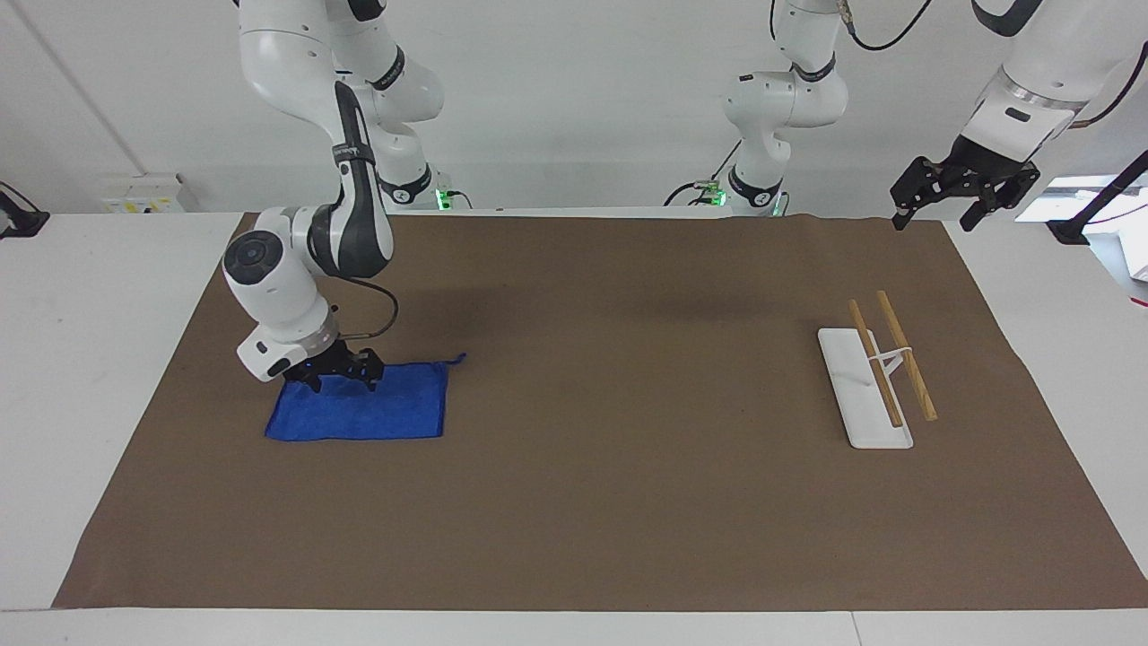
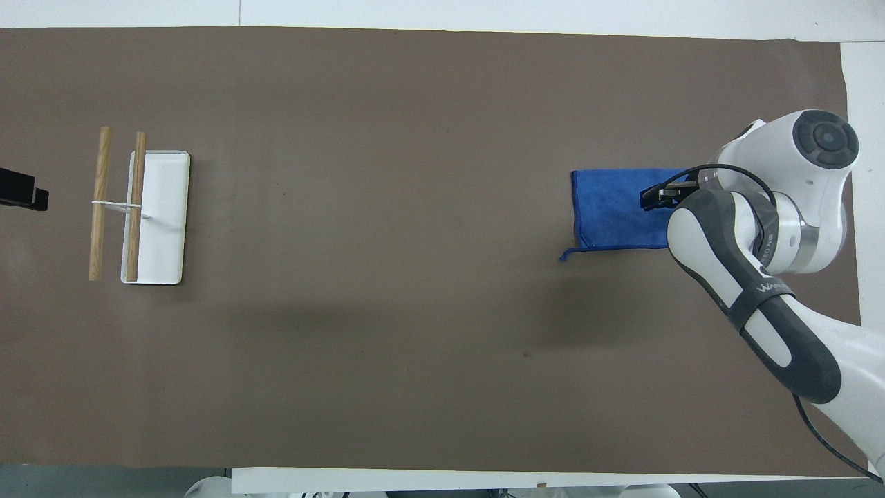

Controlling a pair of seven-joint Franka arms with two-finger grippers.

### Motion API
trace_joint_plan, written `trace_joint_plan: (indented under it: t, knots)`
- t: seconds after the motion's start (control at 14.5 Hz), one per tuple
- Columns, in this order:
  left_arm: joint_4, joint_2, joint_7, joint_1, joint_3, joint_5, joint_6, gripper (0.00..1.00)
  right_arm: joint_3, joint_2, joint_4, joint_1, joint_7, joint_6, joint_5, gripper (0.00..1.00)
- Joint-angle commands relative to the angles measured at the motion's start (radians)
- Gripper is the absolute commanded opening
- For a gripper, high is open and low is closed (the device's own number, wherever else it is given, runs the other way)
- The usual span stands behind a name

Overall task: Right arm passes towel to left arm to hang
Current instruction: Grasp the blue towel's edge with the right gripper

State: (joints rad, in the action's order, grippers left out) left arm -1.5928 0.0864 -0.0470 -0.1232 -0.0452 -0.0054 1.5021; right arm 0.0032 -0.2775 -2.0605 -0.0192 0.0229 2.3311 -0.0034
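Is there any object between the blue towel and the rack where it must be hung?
Nothing visible. The towel lies flat at the right arm's end of the brown mat, with the right hand down at it. The rack stands at the left arm's end; only bare mat lies between them. The left hand waits over the mat's corner.

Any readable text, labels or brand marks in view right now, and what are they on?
Black band on the right arm: white lettering, too blurred to read.
Towel, rack, brown mat: no text visible.
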Motion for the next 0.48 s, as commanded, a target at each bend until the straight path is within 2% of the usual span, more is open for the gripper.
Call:
trace_joint_plan:
  t: [0.0, 0.07, 0.14, 0.41]
  knots:
    - [-0.013, 0.013, -0.016, 0.007, -0.002, -0.013, 0.007, 1.0, 0.008, -0.002, -0.032, -0.011, 0.034, 0.042, 0.017, 0.92]
    - [-0.013, 0.013, -0.016, 0.007, -0.002, -0.013, 0.007, 1.0, 0.008, -0.002, -0.044, -0.01, 0.037, 0.044, 0.017, 0.89]
    - [-0.013, 0.013, -0.016, 0.007, -0.002, -0.013, 0.007, 1.0, 0.008, -0.002, -0.047, -0.01, 0.052, 0.047, 0.017, 0.81]
    - [-0.013, 0.013, -0.016, 0.007, -0.002, -0.013, 0.007, 1.0, 0.008, -0.002, -0.047, -0.01, 0.092, 0.044, 0.017, 0.32]
